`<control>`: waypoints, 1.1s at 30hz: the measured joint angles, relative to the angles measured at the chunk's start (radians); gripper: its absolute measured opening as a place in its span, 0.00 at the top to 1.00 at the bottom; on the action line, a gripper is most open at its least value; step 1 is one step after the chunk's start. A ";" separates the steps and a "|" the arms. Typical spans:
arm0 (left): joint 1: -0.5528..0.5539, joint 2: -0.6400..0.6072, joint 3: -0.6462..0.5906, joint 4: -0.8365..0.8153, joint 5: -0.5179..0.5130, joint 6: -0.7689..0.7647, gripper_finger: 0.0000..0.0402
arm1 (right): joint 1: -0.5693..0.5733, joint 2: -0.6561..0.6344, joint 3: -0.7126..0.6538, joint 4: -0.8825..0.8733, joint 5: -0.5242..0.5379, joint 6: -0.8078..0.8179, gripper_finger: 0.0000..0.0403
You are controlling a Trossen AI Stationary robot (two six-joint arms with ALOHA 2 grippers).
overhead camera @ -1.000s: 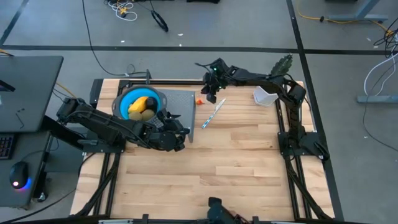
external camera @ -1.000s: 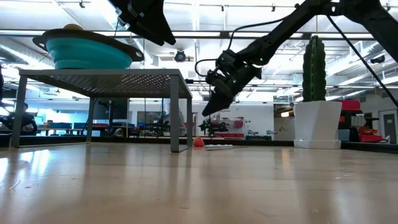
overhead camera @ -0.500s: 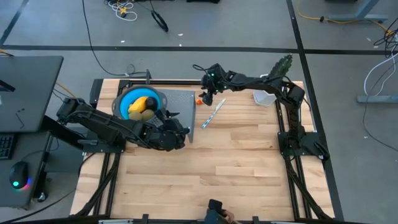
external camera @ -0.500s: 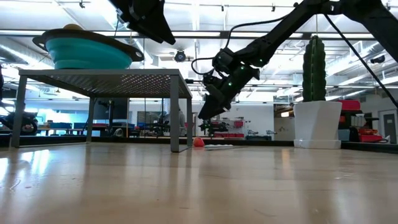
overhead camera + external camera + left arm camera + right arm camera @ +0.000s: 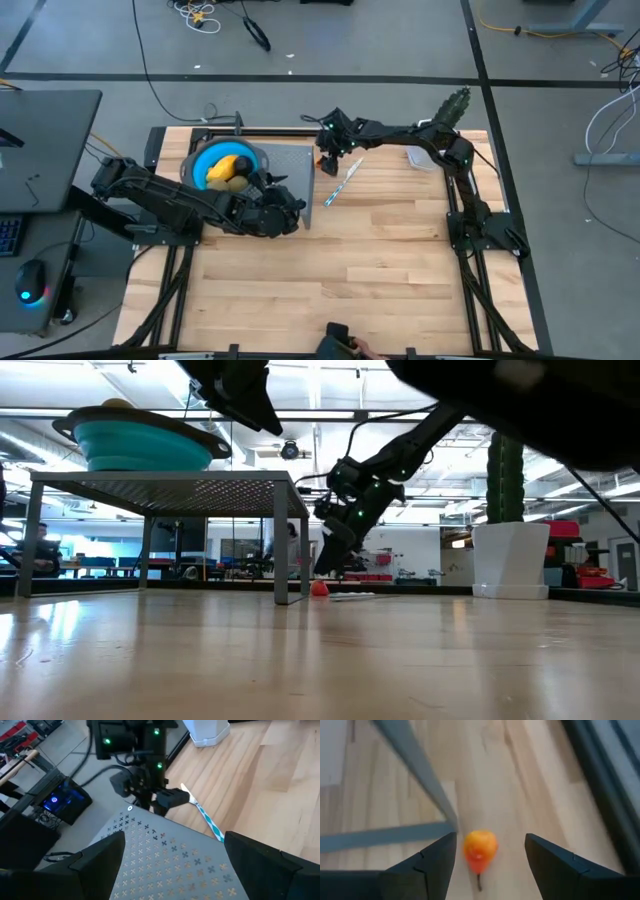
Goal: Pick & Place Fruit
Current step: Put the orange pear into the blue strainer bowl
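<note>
A small orange fruit (image 5: 480,850) lies on the wooden table beside a leg of the grey perforated rack (image 5: 295,170); it also shows in the low view (image 5: 319,588). My right gripper (image 5: 490,867) is open and slants down over it, one finger on either side and neither touching (image 5: 325,563). A teal bowl (image 5: 205,158) stands on the rack, holding a yellow-orange fruit (image 5: 222,166) and an olive-green one (image 5: 236,184). My left gripper (image 5: 180,865) hangs open above the rack top (image 5: 288,206), with nothing between its fingers.
A thin striped stick (image 5: 340,183) lies on the table just right of the rack. A cactus-like plant in a white pot (image 5: 508,560) stands at the far right corner. The near half of the table is bare wood (image 5: 340,280).
My right gripper has moved toward the table's left edge and down, coming to the orange fruit by the rack's leg. The fruit has stayed where it was.
</note>
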State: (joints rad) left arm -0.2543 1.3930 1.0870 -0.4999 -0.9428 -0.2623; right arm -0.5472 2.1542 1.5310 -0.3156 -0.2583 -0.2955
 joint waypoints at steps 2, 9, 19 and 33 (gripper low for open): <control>0.000 0.000 0.000 0.000 0.000 -0.010 0.13 | 0.003 -0.001 0.017 -0.016 0.018 -0.013 0.39; 0.000 0.000 0.000 0.000 -0.001 -0.039 0.13 | 0.006 0.025 0.028 -0.058 0.079 -0.036 0.39; -0.011 0.000 0.000 -0.003 0.063 -0.155 0.13 | 0.040 0.096 0.135 -0.170 0.135 -0.082 0.39; -0.049 0.000 0.000 -0.006 0.066 -0.209 0.13 | 0.046 0.096 0.148 -0.166 0.146 -0.104 0.51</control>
State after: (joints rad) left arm -0.3031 1.3933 1.0870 -0.5060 -0.8770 -0.4713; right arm -0.5017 2.2505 1.6794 -0.4820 -0.1120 -0.3995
